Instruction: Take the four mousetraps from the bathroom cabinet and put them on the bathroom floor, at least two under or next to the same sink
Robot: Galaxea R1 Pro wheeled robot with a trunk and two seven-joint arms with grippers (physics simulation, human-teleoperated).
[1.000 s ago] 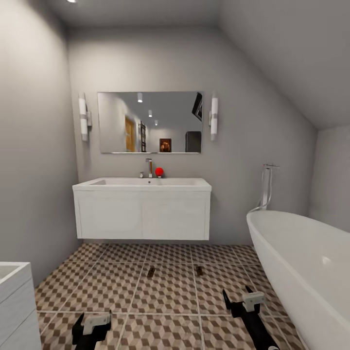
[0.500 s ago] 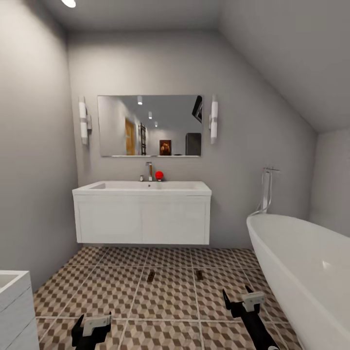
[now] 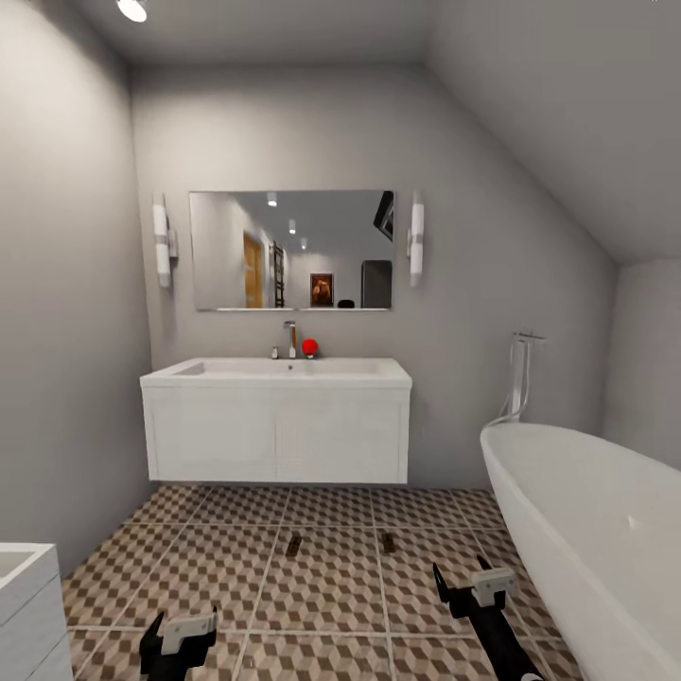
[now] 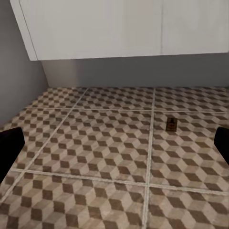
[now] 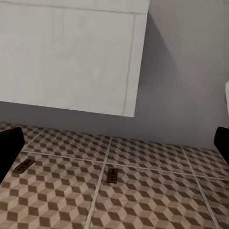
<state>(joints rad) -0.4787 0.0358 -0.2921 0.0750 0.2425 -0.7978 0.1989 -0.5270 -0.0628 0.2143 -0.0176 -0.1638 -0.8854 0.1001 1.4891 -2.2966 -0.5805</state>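
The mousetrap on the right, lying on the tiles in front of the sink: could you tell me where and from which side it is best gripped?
The right mousetrap lies flat on the bathroom floor, so come straight down and pinch across its two long edges, probably with the open right gripper, which is nearer. Its metal parts are too small to make out.

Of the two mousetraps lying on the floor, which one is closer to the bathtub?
The right mousetrap, on the floor tile nearer the bathtub; the other mousetrap lies further left.

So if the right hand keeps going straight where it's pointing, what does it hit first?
Probably the bathroom floor near the mousetrap, short of the sink vanity, though depth is unclear. The right hand looks open and empty.
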